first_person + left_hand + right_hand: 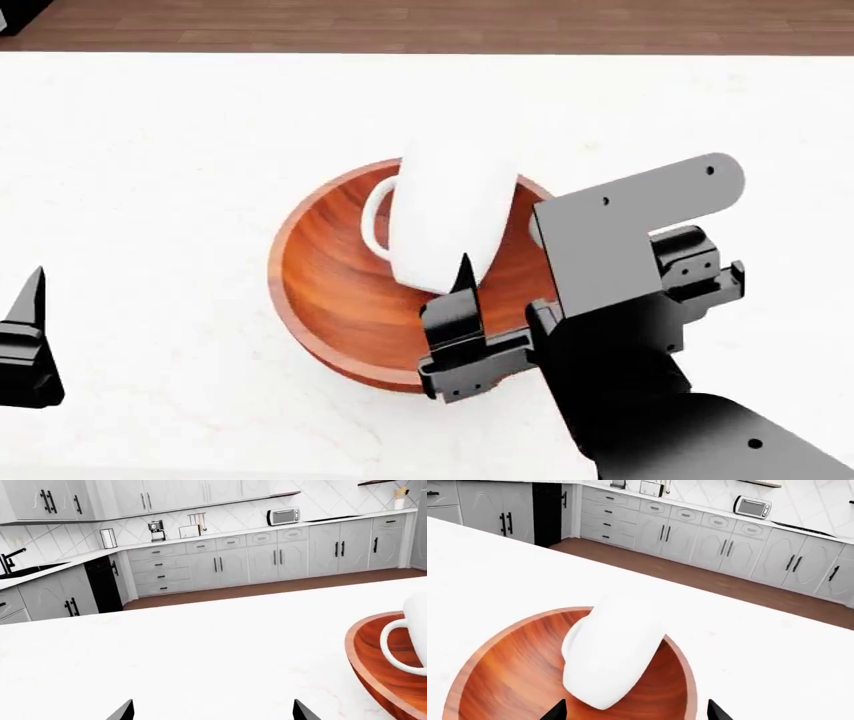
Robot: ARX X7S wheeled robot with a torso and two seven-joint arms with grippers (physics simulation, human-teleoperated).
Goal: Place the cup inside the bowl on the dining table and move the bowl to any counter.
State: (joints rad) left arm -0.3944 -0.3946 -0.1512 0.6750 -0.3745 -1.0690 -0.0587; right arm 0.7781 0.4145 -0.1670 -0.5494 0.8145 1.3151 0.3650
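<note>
Overhead, the cup [447, 215] lies tilted inside the bowl [327, 300], the right gripper [501, 300] spread open just above it, seemingly not touching. Only the wrist views show the counter [220, 534] beyond the bowl; the left gripper [212, 712] is spread, empty.

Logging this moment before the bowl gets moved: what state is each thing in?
cup: in the bowl, tipped, leaning on the rim, handle to the robot's left
bowl: upright on the table, not gripped
table: bearing the bowl
left pincer: open, clear of the bowl
right pincer: open, over the bowl, holding nothing
</note>
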